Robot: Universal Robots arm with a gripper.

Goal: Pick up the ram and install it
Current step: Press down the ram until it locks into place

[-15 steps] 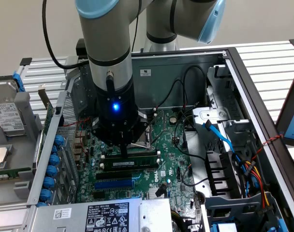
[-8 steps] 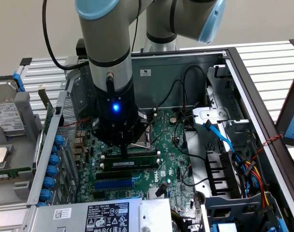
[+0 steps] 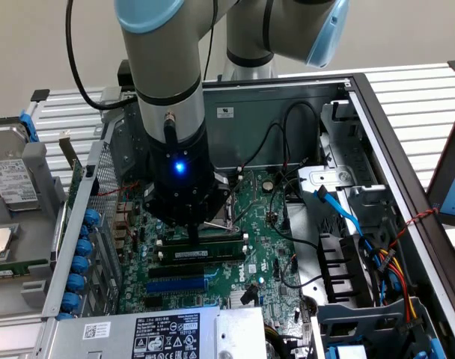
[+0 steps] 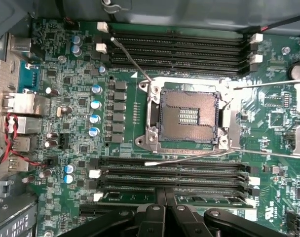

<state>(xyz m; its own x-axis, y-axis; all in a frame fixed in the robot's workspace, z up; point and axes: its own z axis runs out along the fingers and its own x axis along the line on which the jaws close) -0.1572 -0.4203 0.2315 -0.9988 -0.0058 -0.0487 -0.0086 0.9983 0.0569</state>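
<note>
**Entry: gripper over the memory slots, ram at the slot bank**

- **Gripper** [image 3: 191, 224]: seen in the exterior view lowered into the open computer case [image 3: 377, 149], directly above the motherboard [image 3: 265, 224]. A blue indicator light [image 3: 180, 167] is lit on the wrist housing. In the wrist view the dark finger linkages [image 4: 162, 219] are seen converging just over the nearer bank of slots. Whether the fingers are spread, pressed together or pinching anything cannot be told.

- **Ram** [image 3: 201, 254]: a long dark-green stick with a small white label, recorded in the exterior view as lying lengthwise along the memory slots [image 4: 169, 175], immediately below and touching or almost touching the gripper tip. Whether it is fully seated, or only resting in the slot, cannot be told.

- **Handling note (judgement)**: for a good seating, the stick is best kept parallel to its slot and upright, with pressure applied straight down and evenly along its length. A tilted stick is likely to jam at one end. The white end latches [image 4: 94, 174] should be left free to close.

- **Adjacent items**: the empty CPU socket [image 4: 188, 114] is placed between the nearer slot bank and a second bank of bare black slots [image 4: 179, 47]. The socket's open metal lever sticks out just beside the nearer bank and could be snagged. A blue expansion slot [image 3: 176, 285] lies in front of the ram. Blue capacitors [image 4: 95, 103] are grouped beside the socket.

- **Surroundings**: the case is set on a slatted white table [image 3: 414, 82]. A hard drive [image 3: 14, 183] rests at the exterior view's left.
</note>
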